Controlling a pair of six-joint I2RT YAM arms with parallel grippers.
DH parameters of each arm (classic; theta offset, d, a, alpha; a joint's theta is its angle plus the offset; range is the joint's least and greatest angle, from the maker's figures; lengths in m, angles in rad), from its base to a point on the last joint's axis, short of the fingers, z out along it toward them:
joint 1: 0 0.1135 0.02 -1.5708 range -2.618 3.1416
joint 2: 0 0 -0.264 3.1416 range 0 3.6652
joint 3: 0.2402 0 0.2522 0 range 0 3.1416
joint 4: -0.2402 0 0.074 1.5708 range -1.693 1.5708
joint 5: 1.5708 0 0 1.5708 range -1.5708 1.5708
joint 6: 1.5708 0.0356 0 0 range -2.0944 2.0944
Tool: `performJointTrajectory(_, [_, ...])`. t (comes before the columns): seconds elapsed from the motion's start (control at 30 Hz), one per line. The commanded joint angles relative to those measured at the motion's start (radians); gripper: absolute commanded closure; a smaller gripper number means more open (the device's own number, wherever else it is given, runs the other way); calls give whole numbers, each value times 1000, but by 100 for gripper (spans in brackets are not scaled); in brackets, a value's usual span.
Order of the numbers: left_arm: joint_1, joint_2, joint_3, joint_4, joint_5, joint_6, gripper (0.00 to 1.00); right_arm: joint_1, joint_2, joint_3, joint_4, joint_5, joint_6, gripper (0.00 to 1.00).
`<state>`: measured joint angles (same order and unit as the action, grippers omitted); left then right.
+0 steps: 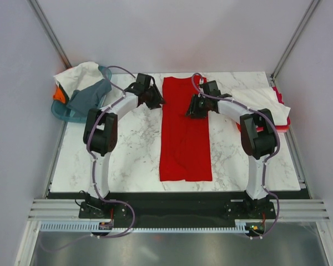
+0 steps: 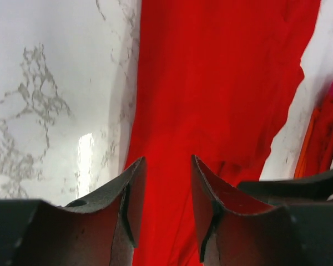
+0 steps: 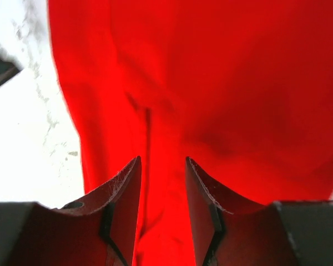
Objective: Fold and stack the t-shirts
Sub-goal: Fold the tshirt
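Both half-parted and empty, the left gripper (image 2: 166,159) and right gripper (image 3: 162,160) hover over the red t-shirt (image 1: 184,133) (a long strip), so best pinch its far corners evenly.

arms (image 1: 100,172): white links, black joints | cables (image 1: 121,67): purple | fingers (image 2: 130,191): dark

Bright red t-shirt (image 1: 184,133), folded into long flat strip, centre, white t-shirt (image 1: 263,98) right, grey t-shirt (image 1: 89,97) left

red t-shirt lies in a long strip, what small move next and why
Probably lower and close both tools on its far end, to fold it toward the near edge: the red t-shirt lies as a long narrow strip, and the left tool and right tool are open above that end.
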<state>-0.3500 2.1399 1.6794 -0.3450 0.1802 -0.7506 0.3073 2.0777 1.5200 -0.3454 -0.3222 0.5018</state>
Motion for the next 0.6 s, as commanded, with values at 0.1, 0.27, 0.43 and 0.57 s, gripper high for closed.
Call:
performJointTrajectory(0.1, [23,156,199,-15,39,33,55,21,12,-27,157,-103,73,55])
performJointTrajectory(0.27, [37,264,289,-25,85,4,57,29,56,-20,177,-109,96,56])
performJointTrajectory(0.43, [40,357,364,-23,110,-38,64,33,107,0,187,-129,112,56])
performJointTrajectory(0.57, [42,374,375,-14,88,-62,73,32,140,23,198,-143,132,56])
